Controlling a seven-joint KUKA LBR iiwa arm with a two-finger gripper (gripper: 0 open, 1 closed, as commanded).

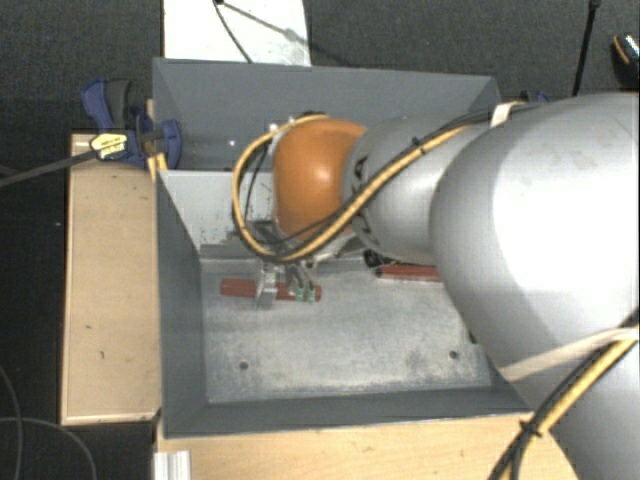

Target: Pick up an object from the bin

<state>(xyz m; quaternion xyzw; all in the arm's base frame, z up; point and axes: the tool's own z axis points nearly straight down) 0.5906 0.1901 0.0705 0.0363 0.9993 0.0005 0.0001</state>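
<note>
A robotics laboratory is suggested. A large silver industrial arm (540,218), fitted with an orange cover (310,173) and looped yellow cables (240,183), is placed over a grey metal bin (180,298). Dark carpet-like floor (60,28) is seen around the bin, and black leads (40,166) are laid across it at the left.

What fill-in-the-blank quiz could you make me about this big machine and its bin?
1. The arm reaches into the grey bin from the view's ____ side.
2. The rounded cover on its wrist is ____ in colour.
3. The reddish-brown stick lies on the view's ____ side of the gripper, near the bin's back wall.

Missing words: right; orange; left.
</note>
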